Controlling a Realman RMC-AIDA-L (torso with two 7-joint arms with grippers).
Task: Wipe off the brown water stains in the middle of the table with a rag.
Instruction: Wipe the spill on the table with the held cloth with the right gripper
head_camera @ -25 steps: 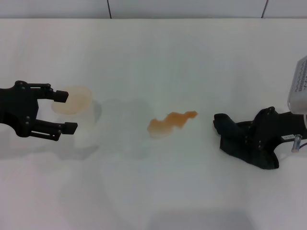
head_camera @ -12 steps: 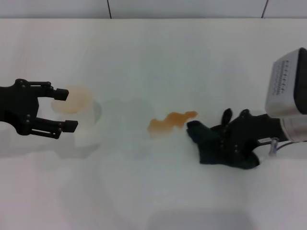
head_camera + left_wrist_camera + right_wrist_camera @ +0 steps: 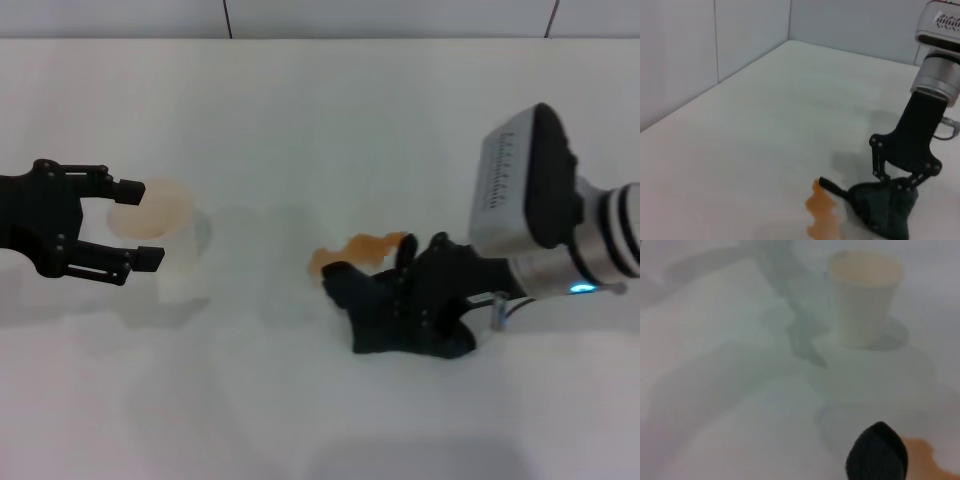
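The rag (image 3: 400, 305), a dark crumpled cloth, lies on the white table (image 3: 320, 120) near the middle, slightly toward the robot's right, and it is pressed down under the right gripper (image 3: 440, 290). A tongue of the cloth reaches out toward the robot's left and overlaps the near edge of the brown water stains (image 3: 358, 250). In the left wrist view the right gripper's black linkage comes down into the top of the cloth lump (image 3: 882, 210), so the fingers appear closed on the rag, though their tips are buried in the folds. The orange-brown streak (image 3: 821, 215) shows there just beside the rag, touching its thin projecting corner. In the right wrist view only a dark rounded edge of the rag (image 3: 877, 452) shows, with a patch of the stain (image 3: 922, 455) next to it.

Well apart on the robot's left, the left gripper (image 3: 135, 225) hovers with its two fingers spread wide, holding nothing. A white paper cup (image 3: 160, 235) stands upright on the table just at its fingertips, partly between them. The cup (image 3: 865, 297) also shows beyond the stain in the right wrist view.
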